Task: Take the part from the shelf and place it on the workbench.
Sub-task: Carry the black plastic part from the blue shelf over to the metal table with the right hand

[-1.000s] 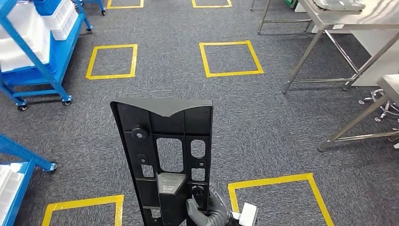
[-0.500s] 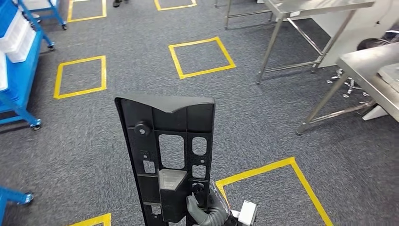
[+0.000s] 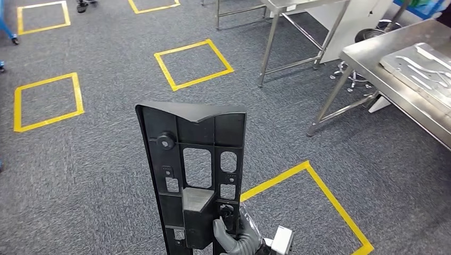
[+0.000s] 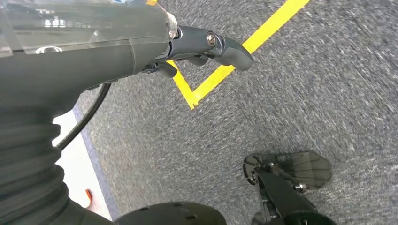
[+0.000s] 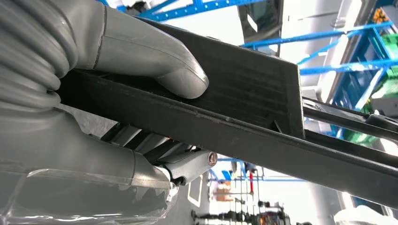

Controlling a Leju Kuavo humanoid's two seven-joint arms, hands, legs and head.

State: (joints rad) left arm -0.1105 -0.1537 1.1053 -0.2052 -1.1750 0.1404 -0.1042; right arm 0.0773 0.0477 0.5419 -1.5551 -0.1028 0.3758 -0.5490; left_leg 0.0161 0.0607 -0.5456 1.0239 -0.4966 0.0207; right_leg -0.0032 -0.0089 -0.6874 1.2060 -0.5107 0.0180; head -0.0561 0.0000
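Note:
A long black plastic part [image 3: 194, 175] with cut-outs stands upright in front of me in the head view. My right hand [image 3: 236, 236] grips it near its lower end. In the right wrist view the grey thumb [image 5: 155, 61] presses on the part's flat face [image 5: 253, 93] and the darker fingers wrap underneath. The steel workbench [image 3: 372, 50] stands at the right, with a grey metal plate [image 3: 420, 66] lying on it. My left hand [image 4: 206, 44] hangs over the carpet, fingers loose and holding nothing.
Grey carpet carries yellow taped squares [image 3: 194, 64], one just right of the part [image 3: 319, 191]. A second steel table [image 3: 287, 8] stands at the back, with a wheeled stool [image 3: 367, 37] beside the workbench. A person's feet [image 3: 85, 5] show at the far top.
The camera has turned: the blue shelves have slid out on the left and the workbench has come in on the right. The part stays upright in my right hand.

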